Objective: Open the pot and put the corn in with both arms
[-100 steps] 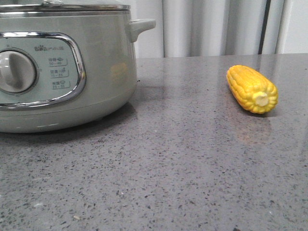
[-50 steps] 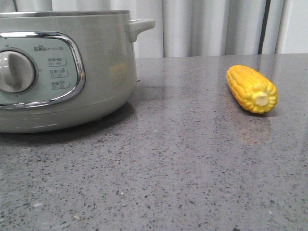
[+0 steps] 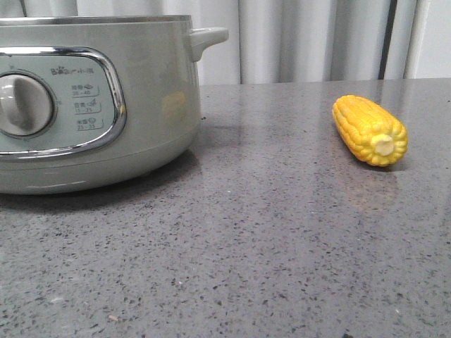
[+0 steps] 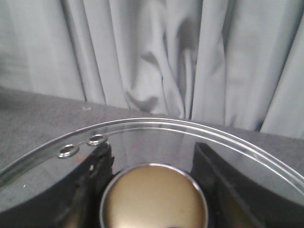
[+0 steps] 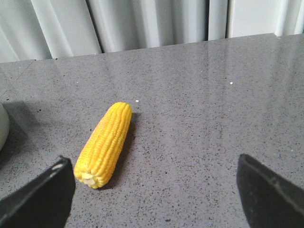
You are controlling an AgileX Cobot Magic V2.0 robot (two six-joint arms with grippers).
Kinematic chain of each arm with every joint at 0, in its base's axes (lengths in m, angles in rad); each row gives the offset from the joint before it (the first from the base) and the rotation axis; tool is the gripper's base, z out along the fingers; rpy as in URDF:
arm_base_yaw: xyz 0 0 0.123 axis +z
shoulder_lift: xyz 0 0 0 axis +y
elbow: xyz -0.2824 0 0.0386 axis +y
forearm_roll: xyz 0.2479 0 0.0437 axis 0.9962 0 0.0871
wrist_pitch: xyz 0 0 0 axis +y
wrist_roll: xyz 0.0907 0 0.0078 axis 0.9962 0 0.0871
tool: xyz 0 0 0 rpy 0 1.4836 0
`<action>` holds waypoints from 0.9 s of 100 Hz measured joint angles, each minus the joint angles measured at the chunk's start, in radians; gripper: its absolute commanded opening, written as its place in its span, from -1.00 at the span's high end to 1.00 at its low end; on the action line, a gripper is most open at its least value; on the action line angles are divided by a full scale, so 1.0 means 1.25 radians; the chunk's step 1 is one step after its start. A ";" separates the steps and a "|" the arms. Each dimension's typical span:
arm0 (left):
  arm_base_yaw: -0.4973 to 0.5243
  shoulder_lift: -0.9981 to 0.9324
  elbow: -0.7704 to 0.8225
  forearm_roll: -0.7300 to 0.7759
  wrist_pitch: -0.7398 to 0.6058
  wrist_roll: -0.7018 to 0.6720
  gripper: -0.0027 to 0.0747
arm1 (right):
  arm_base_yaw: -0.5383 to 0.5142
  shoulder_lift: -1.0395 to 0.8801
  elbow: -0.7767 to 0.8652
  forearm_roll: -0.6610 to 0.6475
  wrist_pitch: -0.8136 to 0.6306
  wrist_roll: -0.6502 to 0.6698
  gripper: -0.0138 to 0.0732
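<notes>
The pale grey-green pot (image 3: 84,105) stands at the left of the front view, dial panel facing me, with no lid on its steel rim. My left gripper (image 4: 154,190) is shut on the round metal knob (image 4: 154,202) of the pot's glass lid (image 4: 156,124) and holds it in the air in front of the curtain. The yellow corn (image 3: 370,130) lies on the counter at the right. In the right wrist view the corn (image 5: 104,145) lies near the left finger (image 5: 42,197). My right gripper (image 5: 154,190) is open and empty above the counter. Neither arm shows in the front view.
The speckled grey counter (image 3: 268,232) runs between the pot and the corn. A pale curtain (image 3: 310,39) hangs behind the counter's far edge. A sliver of the pot (image 5: 2,126) shows at the edge of the right wrist view.
The glass lid sat on the pot earlier. It has risen out of the front view, leaving the pot open. The corn has not moved.
</notes>
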 measured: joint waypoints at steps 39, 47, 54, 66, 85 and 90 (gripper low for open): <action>0.081 0.018 0.210 0.000 -0.055 0.001 0.68 | 0.000 0.000 0.000 0.008 0.000 0.000 -0.71; 0.081 0.023 0.255 0.000 -0.099 0.001 0.68 | 0.000 0.000 0.000 0.008 0.000 0.000 -0.71; 0.081 0.030 0.291 0.000 -0.138 0.001 0.68 | 0.000 0.000 0.000 0.008 0.000 0.000 -0.71; 0.081 0.035 0.342 0.000 -0.210 0.001 0.68 | 0.000 0.000 0.000 0.011 0.000 0.000 -0.71; 0.081 0.062 0.382 0.000 -0.312 0.001 0.65 | 0.000 0.000 0.000 0.015 0.002 0.000 -0.71; 0.081 0.066 0.388 0.000 -0.323 0.001 0.65 | 0.000 0.000 0.000 0.016 0.002 0.000 -0.71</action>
